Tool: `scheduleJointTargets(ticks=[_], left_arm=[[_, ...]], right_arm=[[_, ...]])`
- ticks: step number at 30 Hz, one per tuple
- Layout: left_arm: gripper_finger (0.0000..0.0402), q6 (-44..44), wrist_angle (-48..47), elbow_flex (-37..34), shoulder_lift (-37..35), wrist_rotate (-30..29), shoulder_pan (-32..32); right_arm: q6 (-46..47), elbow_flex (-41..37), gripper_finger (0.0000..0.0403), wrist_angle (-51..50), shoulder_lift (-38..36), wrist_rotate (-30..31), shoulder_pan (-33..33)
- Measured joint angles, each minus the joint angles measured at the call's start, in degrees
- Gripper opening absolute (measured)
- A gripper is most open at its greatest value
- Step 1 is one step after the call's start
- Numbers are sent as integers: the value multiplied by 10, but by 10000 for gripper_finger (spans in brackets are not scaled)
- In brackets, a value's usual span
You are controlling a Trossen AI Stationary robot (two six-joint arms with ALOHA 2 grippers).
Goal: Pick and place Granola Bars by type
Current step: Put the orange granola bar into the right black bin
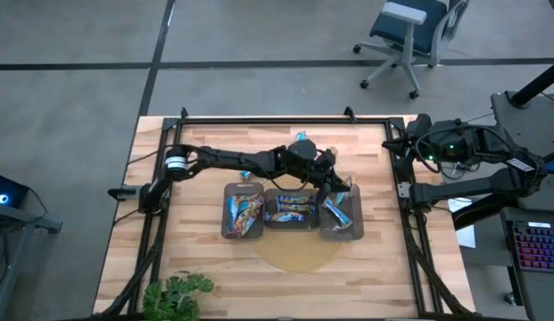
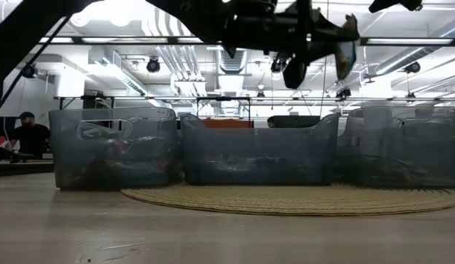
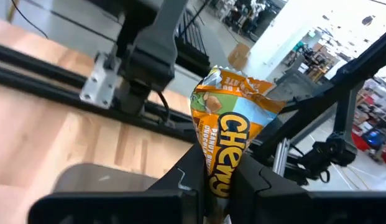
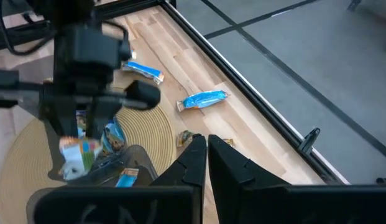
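My left gripper (image 1: 337, 185) reaches out over the right tray (image 1: 342, 230), shut on an orange and light-blue "Chewy" granola bar (image 3: 227, 118). The bar also shows in the low view (image 2: 346, 44) and the right wrist view (image 4: 78, 152), high above the trays. Three dark translucent trays, left (image 1: 243, 214), middle (image 1: 290, 210) and right, hold several wrapped bars. Loose blue bars (image 4: 204, 99) (image 4: 143, 70) and an orange-brown one (image 4: 185, 138) lie on the wood at the far side. My right gripper (image 4: 202, 146) waits shut and empty at the table's right edge (image 1: 403, 141). My left gripper pinches the Chewy bar's one end (image 3: 219, 177) between its two fingers (image 3: 255, 180). The rest of the wrapper sticks out past the fingertips. The bar is lifted clear, above the right tray.
The trays stand side by side on a round woven mat (image 1: 294, 254) at the table's middle. A black metal frame (image 1: 259, 120) runs around the table. A small plant (image 1: 174, 294) sits at the near left corner. An office chair (image 1: 410, 36) stands beyond the far edge.
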Motion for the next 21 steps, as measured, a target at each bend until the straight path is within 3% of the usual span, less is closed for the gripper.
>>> scheduleJointTargets(ticks=[21], left_arm=[[26, -32, -7, 0, 66, 45, -15]], right_arm=[[-3, -1, 8, -1, 0, 0, 0]])
